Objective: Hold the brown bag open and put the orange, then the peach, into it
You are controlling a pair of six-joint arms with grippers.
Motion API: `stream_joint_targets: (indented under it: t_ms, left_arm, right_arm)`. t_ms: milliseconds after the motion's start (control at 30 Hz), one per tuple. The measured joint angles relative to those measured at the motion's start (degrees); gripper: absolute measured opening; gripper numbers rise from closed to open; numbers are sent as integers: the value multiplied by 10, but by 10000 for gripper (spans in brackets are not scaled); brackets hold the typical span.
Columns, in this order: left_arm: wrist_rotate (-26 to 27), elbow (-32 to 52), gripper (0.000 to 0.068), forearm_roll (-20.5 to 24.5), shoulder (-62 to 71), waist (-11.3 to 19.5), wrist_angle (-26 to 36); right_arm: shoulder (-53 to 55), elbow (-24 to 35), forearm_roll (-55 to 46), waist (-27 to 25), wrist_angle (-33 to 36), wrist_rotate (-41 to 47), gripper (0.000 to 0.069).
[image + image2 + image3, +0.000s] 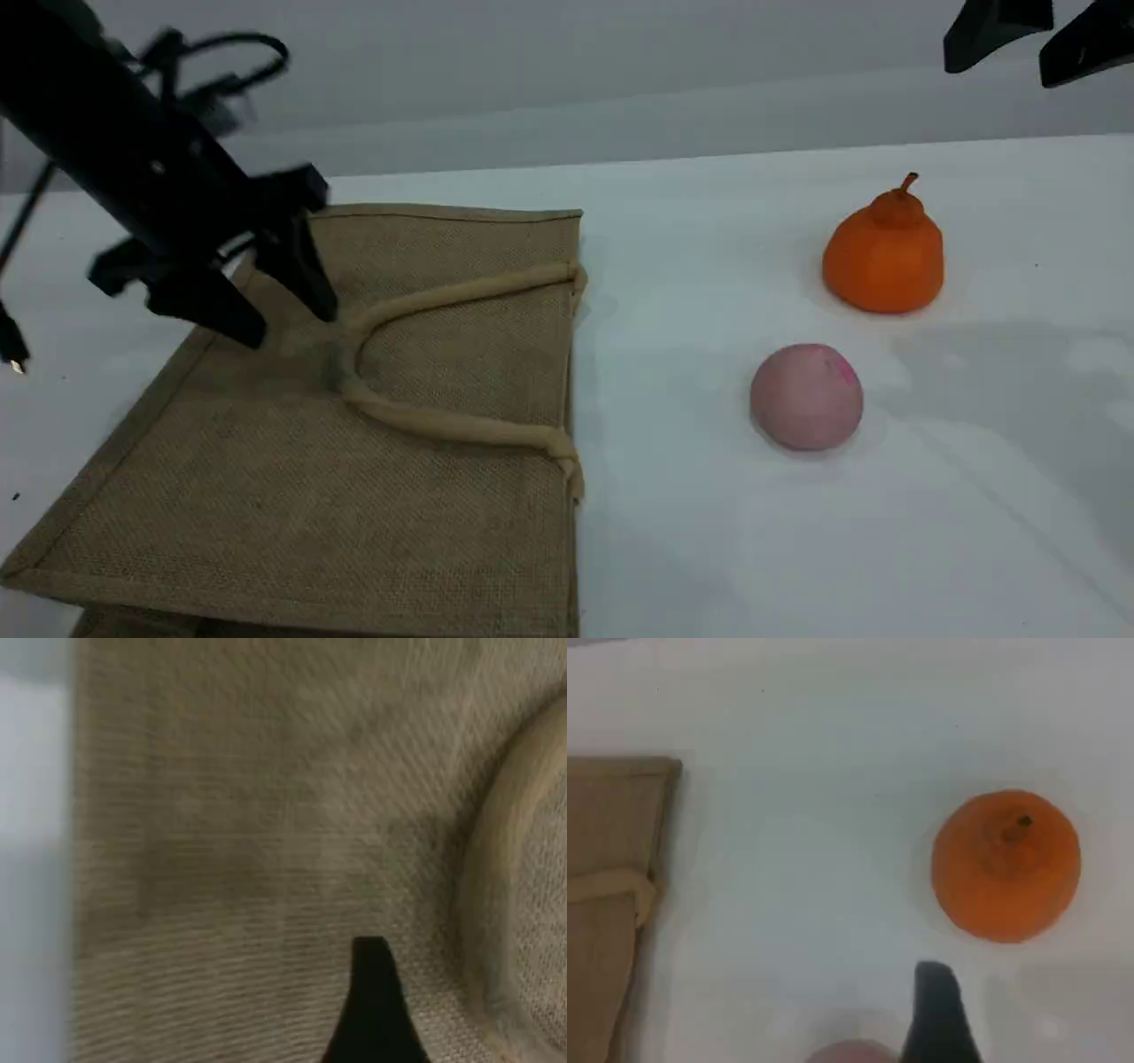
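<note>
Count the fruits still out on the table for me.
2: the orange at the far right, and the peach nearer the camera, both right of the flat brown bag.

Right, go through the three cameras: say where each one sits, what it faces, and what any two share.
Scene view: fixed, slanting down across the table; flat brown bag, orange, peach; left gripper open over the bag, right gripper open at the top edge.
Left wrist view: close above bag weave, handle, one fingertip.
Right wrist view: down on the orange, bag edge, one fingertip.
All three share the bag.
</note>
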Motion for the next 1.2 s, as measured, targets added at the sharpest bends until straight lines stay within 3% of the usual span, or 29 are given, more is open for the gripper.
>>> stream_joint_targets:
  t_ms: [133, 567, 733, 933, 1100, 1200]
  left_arm:
    - [13, -1, 457, 2, 12, -23, -14]
    - [9, -10, 441, -6, 76, -24, -49]
    - [9, -10, 334, -5, 79, -24, -49]
    - [11, -15, 83, -17, 74, -24, -44]
    - [38, -55, 83, -13, 43, -24, 1]
    - [65, -98, 83, -13, 14, -24, 65]
  right_arm:
    - [0, 0, 0, 0, 0, 0, 426]
    - [-1, 0, 0, 0, 0, 0, 426]
    - [-1, 0, 0, 0, 0, 0, 426]
    - [-1, 0, 5, 0, 0, 0, 426]
    - [-1, 0, 18, 0, 19, -1, 426]
    - [-1, 0, 18, 0, 32, -14, 426]
